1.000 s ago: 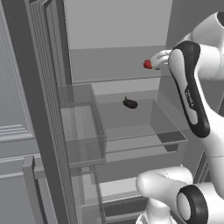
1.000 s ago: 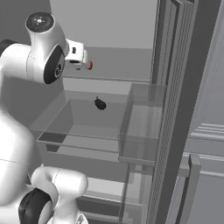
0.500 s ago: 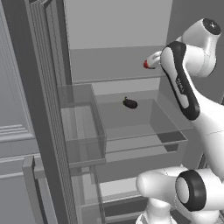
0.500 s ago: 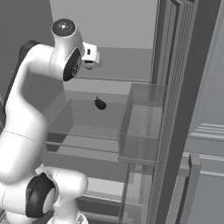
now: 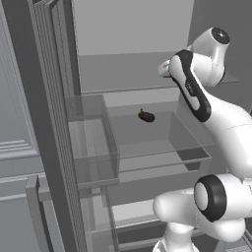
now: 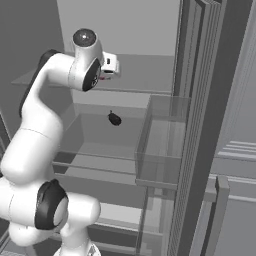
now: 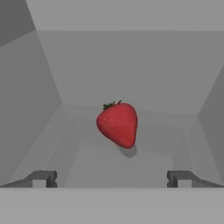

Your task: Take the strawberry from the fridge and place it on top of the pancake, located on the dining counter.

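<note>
The strawberry (image 7: 118,124), bright red with a green top, lies on the pale grey upper shelf (image 5: 123,76) of the open fridge. In the hand view it sits straight ahead of my gripper (image 7: 111,179), whose two fingertips (image 7: 43,178) stand wide apart and short of it, with nothing between them. From the base cameras just a red sliver of the strawberry (image 6: 103,78) peeks past my hand. The pancake and the dining counter are out of view.
A small dark purple-black vegetable (image 5: 146,116) lies in the clear glass drawer (image 5: 192,152) one level below the strawberry's shelf. A transparent door bin (image 6: 162,145) juts out beside the drawer. The fridge door's ribbed edge (image 6: 200,125) stands on the right.
My arm has lifted its elbow and swung the hand in toward the strawberry, which the hand now mostly covers in both base views. The jaws have stayed open.
</note>
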### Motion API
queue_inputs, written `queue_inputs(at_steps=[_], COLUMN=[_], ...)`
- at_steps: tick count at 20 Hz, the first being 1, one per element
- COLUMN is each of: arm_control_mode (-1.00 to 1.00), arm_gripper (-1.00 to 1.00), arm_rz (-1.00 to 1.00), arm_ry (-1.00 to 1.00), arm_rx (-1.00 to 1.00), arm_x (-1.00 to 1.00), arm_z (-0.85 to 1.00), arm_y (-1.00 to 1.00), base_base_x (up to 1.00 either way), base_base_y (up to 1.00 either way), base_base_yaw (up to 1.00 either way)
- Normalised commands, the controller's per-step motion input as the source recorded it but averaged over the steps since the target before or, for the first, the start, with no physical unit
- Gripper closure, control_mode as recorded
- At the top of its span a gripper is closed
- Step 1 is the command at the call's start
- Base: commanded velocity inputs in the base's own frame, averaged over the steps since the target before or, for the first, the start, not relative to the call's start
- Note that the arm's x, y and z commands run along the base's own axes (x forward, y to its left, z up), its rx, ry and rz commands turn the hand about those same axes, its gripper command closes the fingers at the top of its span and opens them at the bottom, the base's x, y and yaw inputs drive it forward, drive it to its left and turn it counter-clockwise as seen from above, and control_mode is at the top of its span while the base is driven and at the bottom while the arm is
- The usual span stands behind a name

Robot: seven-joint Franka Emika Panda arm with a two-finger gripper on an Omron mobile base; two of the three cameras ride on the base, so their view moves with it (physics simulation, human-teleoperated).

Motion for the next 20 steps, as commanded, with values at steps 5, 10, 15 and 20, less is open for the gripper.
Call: queue_inputs(at_steps=[5,10,15,20], arm_control_mode=[-1.0,-1.0,-1.0,-1.0], arm_gripper=[-1.0,-1.0,-1.0,-1.0], arm_rz=[0.0,0.0,0.0,0.0], arm_ry=[0.0,0.0,0.0,0.0], arm_rx=[0.0,0.0,0.0,0.0], arm_x=[0.54,0.47,0.26,0.0], arm_z=[-0.07,-0.13,-0.1,-0.07], arm_y=[0.0,-0.02,-0.01,0.0], base_base_x=[0.0,0.0,0.0,0.0], base_base_y=[0.0,0.0,0.0,0.0], base_base_yaw=[0.0,0.0,0.0,0.0])
